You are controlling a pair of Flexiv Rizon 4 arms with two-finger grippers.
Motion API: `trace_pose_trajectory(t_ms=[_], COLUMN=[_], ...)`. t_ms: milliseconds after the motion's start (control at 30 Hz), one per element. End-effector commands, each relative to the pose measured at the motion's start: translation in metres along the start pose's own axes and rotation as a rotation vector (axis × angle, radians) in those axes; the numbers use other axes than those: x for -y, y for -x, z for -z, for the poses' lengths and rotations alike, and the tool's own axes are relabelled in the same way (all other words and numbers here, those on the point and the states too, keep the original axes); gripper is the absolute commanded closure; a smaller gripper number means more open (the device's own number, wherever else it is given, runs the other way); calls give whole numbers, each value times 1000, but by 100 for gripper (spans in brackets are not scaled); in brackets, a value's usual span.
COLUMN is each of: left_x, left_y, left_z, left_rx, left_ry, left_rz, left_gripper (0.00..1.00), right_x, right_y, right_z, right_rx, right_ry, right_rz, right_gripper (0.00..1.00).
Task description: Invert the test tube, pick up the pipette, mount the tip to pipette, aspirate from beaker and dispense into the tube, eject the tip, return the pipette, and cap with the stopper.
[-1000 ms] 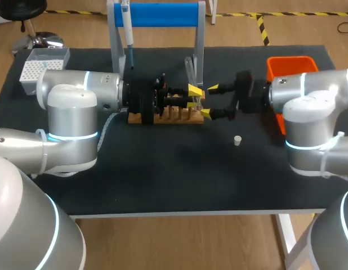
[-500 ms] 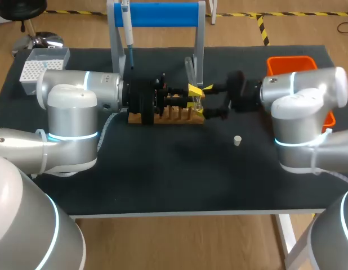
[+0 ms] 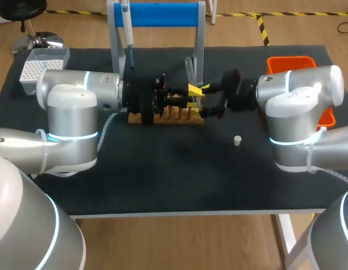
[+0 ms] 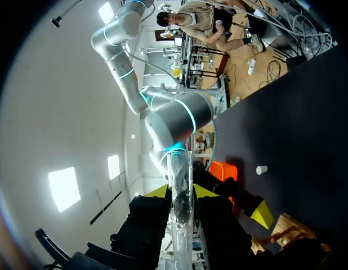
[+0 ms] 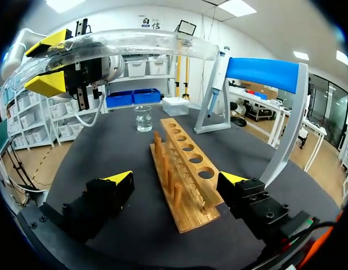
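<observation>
Clear test tube (image 5: 134, 40) held seemingly level above wooden rack (image 5: 185, 174).

The test tube (image 5: 140, 40) is clear, glossy glass; the rack (image 5: 182, 185) is bare pale wood (grain showing); the counter (image 3: 179, 174) looks matt black.

glossy silver arms (image 3: 67, 121) with glowing cyan rings (image 3: 72, 135)

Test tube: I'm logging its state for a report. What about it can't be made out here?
Head view: the middle part of the test tube is hidden behind the left claw.
Left wrist view: its near end is cut off by the black rim.
Right wrist view: one end bends away at the rim, so which end is open cannot be told.
</observation>
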State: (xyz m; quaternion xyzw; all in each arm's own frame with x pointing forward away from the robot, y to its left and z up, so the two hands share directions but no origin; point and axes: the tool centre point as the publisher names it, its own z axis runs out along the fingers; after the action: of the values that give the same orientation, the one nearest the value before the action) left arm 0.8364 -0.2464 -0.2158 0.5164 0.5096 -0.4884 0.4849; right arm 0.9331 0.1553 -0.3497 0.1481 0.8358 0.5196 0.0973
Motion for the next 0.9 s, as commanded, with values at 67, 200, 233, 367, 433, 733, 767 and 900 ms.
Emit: trace_pose_trajectory(t_ms=[67, 200, 233, 367, 433, 733, 767, 900], left_x=[-1, -1, -1, -1, -1, -1, -1, -1], left_y=[1, 1, 1, 1, 1, 1, 1, 1], left_z=[0, 0, 0, 0, 0, 0, 0, 0], left_rx=[-2, -2, -2, -2, -2, -2, -2, -2], left_ry=[-3, -3, -3, -3, -3, -3, -3, -3], left_rz=[0, 0, 0, 0, 0, 0, 0, 0], left_gripper=[100, 100, 100, 100, 100, 100, 100, 100], right_x=[0, 1, 1, 1, 0, 0, 0, 0], right_y=[-1, -1, -2, -2, -2, -3, -3, -3], right_z=[-2, -3, -3, -3, -3, -2, -2, -2], right_rx=[1, 3, 3, 4, 5, 6, 6, 6], right_ry=[-2, -3, -3, 1, 4, 7, 7, 7], right_rz=[0, 0, -1, -4, -3, -3, -3, -3], right_gripper=[0, 0, 0, 0, 0, 0, 0, 0])
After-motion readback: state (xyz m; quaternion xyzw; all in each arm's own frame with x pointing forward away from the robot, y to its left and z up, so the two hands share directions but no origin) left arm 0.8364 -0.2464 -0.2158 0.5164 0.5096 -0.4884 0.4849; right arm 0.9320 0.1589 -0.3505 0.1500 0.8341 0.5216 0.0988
